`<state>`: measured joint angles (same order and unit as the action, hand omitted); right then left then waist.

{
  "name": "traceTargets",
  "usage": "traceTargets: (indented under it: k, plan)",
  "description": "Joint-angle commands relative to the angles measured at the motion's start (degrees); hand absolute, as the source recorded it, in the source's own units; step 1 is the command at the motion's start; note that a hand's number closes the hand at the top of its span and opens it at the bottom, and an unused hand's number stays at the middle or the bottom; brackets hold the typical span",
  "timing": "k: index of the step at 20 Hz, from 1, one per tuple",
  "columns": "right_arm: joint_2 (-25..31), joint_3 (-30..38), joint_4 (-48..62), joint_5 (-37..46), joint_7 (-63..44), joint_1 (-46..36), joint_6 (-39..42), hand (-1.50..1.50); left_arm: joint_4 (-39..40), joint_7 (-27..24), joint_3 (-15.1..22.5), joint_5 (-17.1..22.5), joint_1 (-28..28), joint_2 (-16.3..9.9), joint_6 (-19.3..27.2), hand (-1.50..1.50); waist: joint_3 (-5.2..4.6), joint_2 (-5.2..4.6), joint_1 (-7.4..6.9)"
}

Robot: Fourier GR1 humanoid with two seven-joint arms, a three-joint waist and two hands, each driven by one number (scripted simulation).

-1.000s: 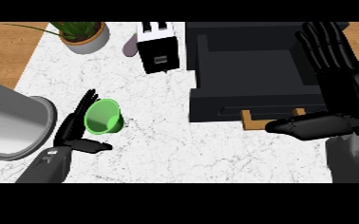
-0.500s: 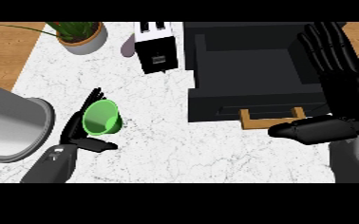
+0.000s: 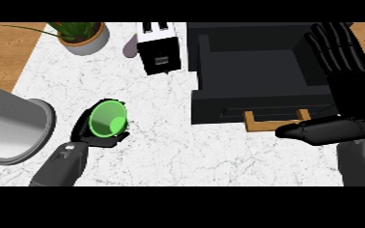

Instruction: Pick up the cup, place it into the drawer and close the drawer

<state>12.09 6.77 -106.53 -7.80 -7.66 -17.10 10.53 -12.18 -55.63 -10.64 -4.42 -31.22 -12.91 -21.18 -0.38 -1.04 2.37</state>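
Observation:
The green cup (image 3: 107, 119) is at the counter's left front, tipped so that its mouth faces up toward me. My left hand (image 3: 91, 138) is curled round it from below and behind, fingers on its left side and thumb under its right. The black drawer (image 3: 249, 72) stands pulled open at the right, its inside bare, with a wooden handle (image 3: 276, 122) on its front. Over the drawer's right edge my right hand (image 3: 341, 77) rests open, fingers pointing up and thumb stretched left beside the handle.
A black and white toaster (image 3: 158, 48) stands just left of the drawer, with a small pinkish object (image 3: 130, 47) beside it. A potted plant (image 3: 83, 35) is at the back left. A large grey pot (image 3: 18, 130) sits at the left edge, close to the cup.
My left hand has closed round the cup, which has tipped and shifted a little to the right. The right hand has barely moved.

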Motion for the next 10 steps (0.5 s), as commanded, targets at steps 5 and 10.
traceTargets:
  k: [5,10]
  plan:
    - [0.11,0.71,0.92,-0.35,0.58,-0.80,0.08,-1.50,-3.65,-13.43,-2.15,0.43,-0.42,1.24,8.37,1.50,0.12,0.16,-0.63]
    - [-0.29,0.34,1.51,0.54,2.96,2.79,0.92,-1.50,-3.96,-13.04,-8.88,6.66,0.21,2.98,12.63,1.50,0.19,0.28,-1.04]
